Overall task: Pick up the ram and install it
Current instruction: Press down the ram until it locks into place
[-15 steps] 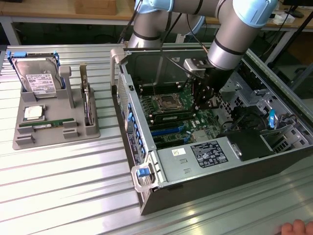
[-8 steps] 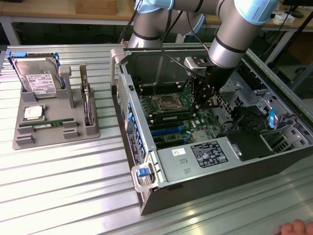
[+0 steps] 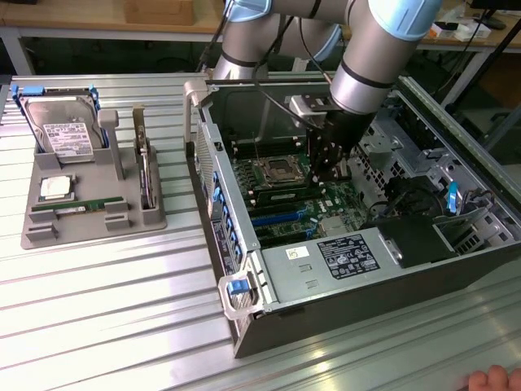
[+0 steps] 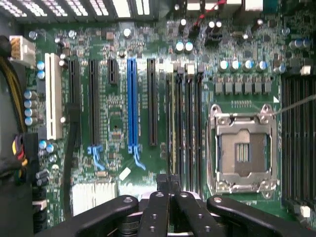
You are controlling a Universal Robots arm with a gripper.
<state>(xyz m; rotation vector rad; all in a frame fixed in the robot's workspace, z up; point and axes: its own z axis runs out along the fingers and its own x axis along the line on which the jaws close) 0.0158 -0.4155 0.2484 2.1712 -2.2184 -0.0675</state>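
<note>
Ram axis: the ram [image 4: 173, 128] stands on edge in a memory slot of the motherboard. In the exterior view its long axis runs roughly from 9 o'clock to 3 o'clock, parallel to the other slots.
Ram place: inside the open computer case [image 3: 342, 301], just beside the processor socket [image 4: 243, 150], between it and the blue slot [image 4: 132, 103].
Claw state: the claw [image 4: 170, 181] is fully closed, its two fingertips pressed together.
Claw hold: the claw holds nothing; I cannot tell whether the tips rest on the stick's top edge.
Ram to claw: in the exterior view the stick lies at about 8 o'clock of the claw [image 3: 327, 169], and the tips meet at its 3 o'clock end.
Wrist view adds: the stick's thin edge, the neighbouring slots and the closed tips.
Exterior view adds: the arm reaching down into the case, the grey tray [image 3: 89, 224] at 9 o'clock on the counter [image 3: 106, 309] with a hard drive [image 3: 65, 134], and a hand [image 3: 492, 379] at 5 o'clock.
</note>
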